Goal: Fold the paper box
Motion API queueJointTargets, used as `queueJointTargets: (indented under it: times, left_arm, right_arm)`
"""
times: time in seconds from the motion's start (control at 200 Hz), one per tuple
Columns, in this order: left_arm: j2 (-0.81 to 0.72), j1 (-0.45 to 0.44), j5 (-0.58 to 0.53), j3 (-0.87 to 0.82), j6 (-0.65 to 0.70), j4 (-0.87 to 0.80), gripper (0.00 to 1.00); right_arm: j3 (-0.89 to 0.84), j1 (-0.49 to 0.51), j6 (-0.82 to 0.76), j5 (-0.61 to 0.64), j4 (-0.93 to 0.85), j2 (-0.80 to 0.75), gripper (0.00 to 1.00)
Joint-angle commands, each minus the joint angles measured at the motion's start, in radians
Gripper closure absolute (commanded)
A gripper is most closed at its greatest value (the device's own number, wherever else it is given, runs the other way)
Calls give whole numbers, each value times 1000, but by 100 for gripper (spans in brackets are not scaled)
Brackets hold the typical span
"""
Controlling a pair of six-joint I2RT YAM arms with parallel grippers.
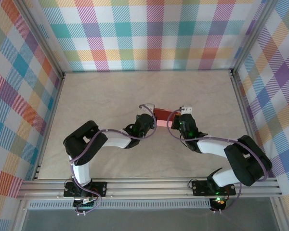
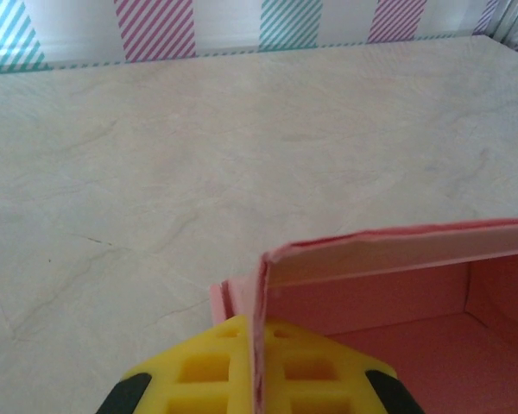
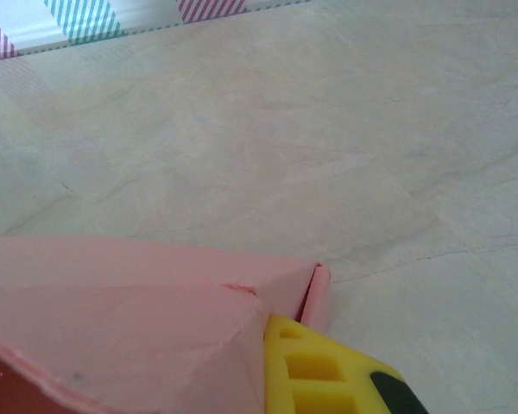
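Box [image 1: 162,116] is mid-frame in the top view, over the table [image 1: 101,96], spanning between my two grippers. My left gripper [image 1: 153,122] is clamped on its left end wall, and the card edge runs between the yellow pads [image 2: 233,341]. My right gripper [image 1: 175,120] is clenched on the right end, its pad [image 3: 281,332] against the folded corner.

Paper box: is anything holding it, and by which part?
Both arms hold the paper box: left gripper shut on its left end wall, right gripper on its right end corner.
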Motion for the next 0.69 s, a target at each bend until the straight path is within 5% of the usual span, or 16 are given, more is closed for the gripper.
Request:
queueJointTargets:
  times: [0.0, 0.515, 0.69]
  left_arm:
    - [33, -48, 25, -39, 26, 36, 100]
    - [54, -60, -43, -26, 54, -3, 100]
    - [55, -61, -53, -21, 55, -12, 100]
  right_arm:
    - [-26, 36, -1, -77, 125, -29, 100]
    - [-79, 39, -26, -95, 145, -97, 68]
    - [-112, 39, -38, -108, 140, -139, 47]
